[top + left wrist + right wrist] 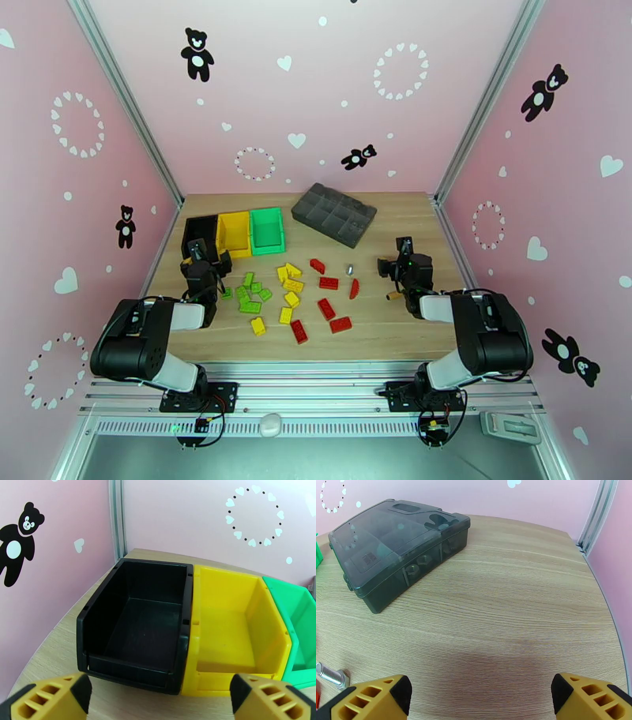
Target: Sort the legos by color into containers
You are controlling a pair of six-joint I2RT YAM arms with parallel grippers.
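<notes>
Three containers [236, 233] stand in a row; we see the legos [291, 299] loose on the table [395, 316] just before them. Our left gripper [160, 691] faces them, jaws wide apart; our right gripper [482, 693], well right of them, gapes likewise, holding nothing.

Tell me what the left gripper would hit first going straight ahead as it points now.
Most likely the front wall of the black bin, near its corner beside the yellow bin; the open left gripper faces that seam. Depth is hard to judge.
</notes>
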